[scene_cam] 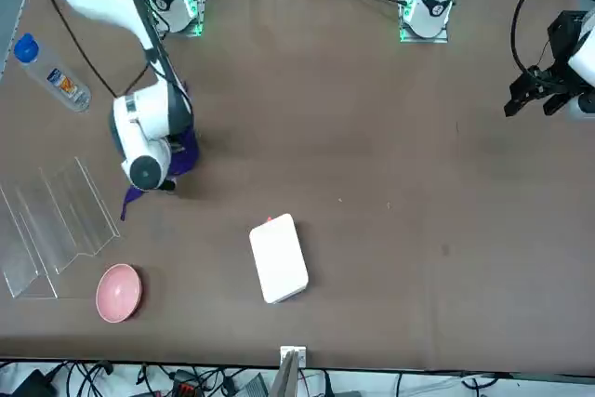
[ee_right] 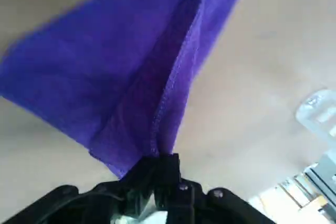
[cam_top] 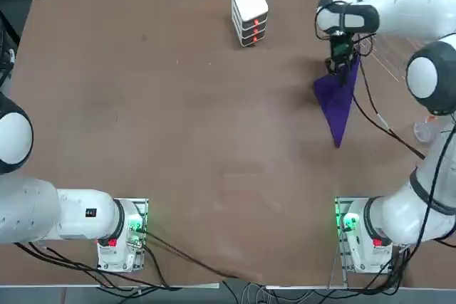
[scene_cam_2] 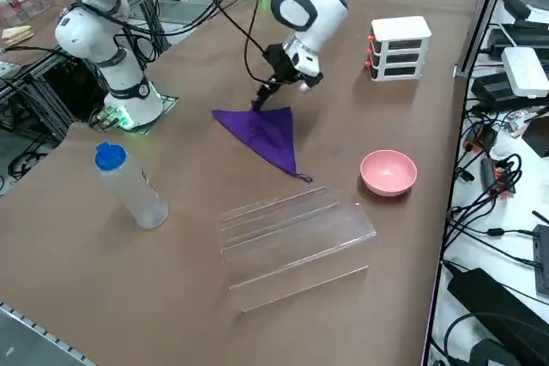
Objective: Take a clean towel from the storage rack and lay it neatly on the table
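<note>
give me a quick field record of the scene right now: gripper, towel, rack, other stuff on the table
right gripper: shut on one corner of the towel, low over the table
towel: purple, draped in a folded triangle, its far end trailing on the table
storage rack: clear, no towel on it
other items: pink bowl, water bottle, white stacked box

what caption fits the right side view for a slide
Right gripper pinches a corner of the purple towel, draped onto the table.
</note>
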